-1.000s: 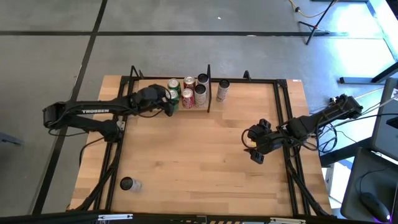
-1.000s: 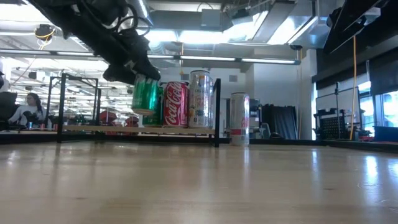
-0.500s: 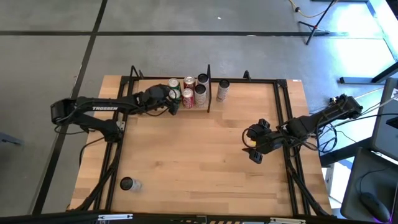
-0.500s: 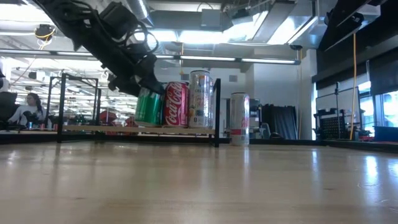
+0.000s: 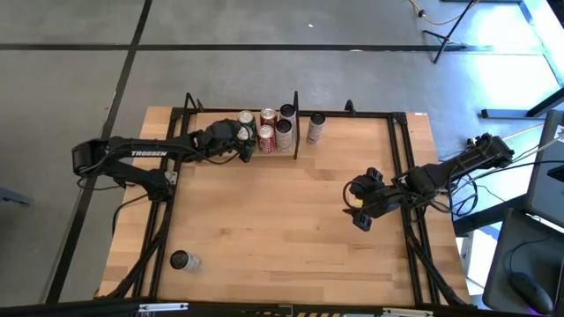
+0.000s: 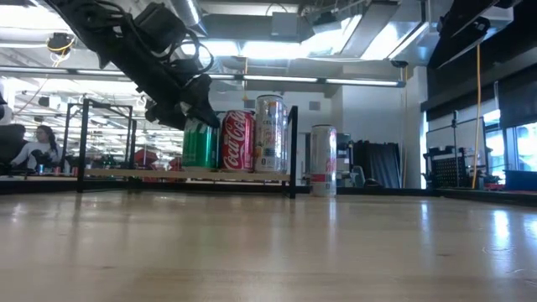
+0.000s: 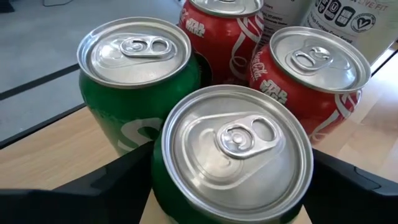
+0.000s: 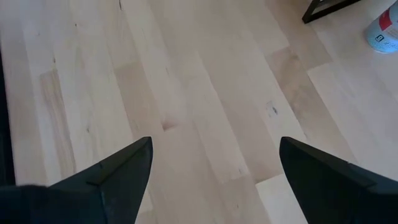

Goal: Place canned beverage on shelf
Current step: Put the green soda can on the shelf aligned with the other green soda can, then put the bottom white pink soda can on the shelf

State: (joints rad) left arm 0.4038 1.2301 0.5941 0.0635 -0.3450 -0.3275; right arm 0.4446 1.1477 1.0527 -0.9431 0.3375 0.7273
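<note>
Wooden shelf [image 6: 151, 174] carries a shiny green can [image 7: 233, 155] between the left pincer's [image 7: 230, 186] parted fingers.

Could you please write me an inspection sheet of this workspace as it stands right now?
Surface: wooden tabletop, mostly bare.
Job's things: green can between the left hand's fingers, standing on the shelf beside another green can and two red cans; tall cans by the divider.
Clutter: a white can past the divider; a dark can near the front left corner.
Grippers: left hand at the shelf, fingers either side of the green can; whether it grips is unclear. Right hand open over bare table.
Cables: cables trail off the right arm.
Surroundings: a seated person far behind.
</note>
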